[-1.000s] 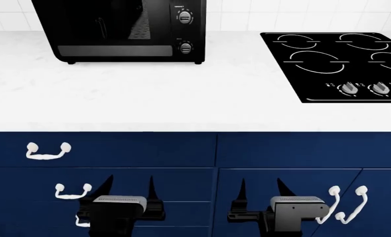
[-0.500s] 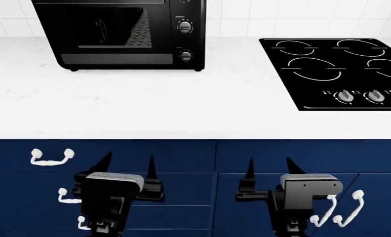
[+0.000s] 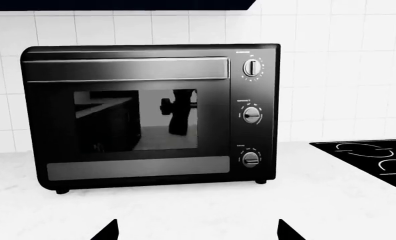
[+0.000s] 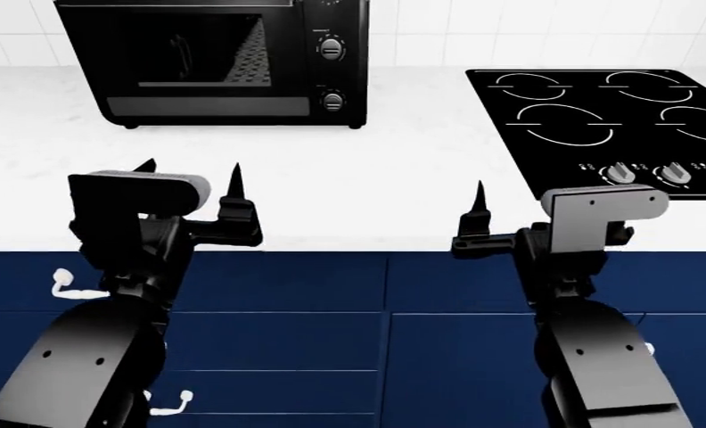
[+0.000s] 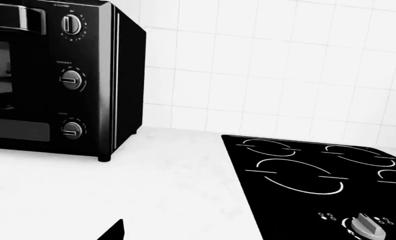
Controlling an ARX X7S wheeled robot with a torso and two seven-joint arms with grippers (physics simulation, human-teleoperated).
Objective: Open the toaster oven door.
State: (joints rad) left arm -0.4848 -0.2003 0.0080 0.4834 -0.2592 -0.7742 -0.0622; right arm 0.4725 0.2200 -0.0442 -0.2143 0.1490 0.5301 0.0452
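The toaster oven (image 4: 222, 62) stands at the back left of the white counter. Its door (image 4: 186, 58) is closed. In the left wrist view the door (image 3: 128, 120) faces me, with the bar handle (image 3: 124, 70) along its upper edge and three knobs (image 3: 251, 115) beside it. The oven's knob side also shows in the right wrist view (image 5: 71, 80). My left gripper (image 4: 190, 171) is open and empty above the counter's front edge, well short of the oven; its tips frame bare counter (image 3: 196, 231). My right gripper (image 4: 517, 201) is open and empty, near the cooktop; one fingertip (image 5: 118, 225) shows.
A flat black cooktop (image 4: 603, 116) with white rings and knobs is set into the counter (image 4: 389, 169) at the right. Blue drawers (image 4: 329, 294) with white handles (image 4: 61, 283) lie below the counter edge. White tiles line the back wall.
Both arms have risen from in front of the blue drawers to counter height. Both grippers stay open.
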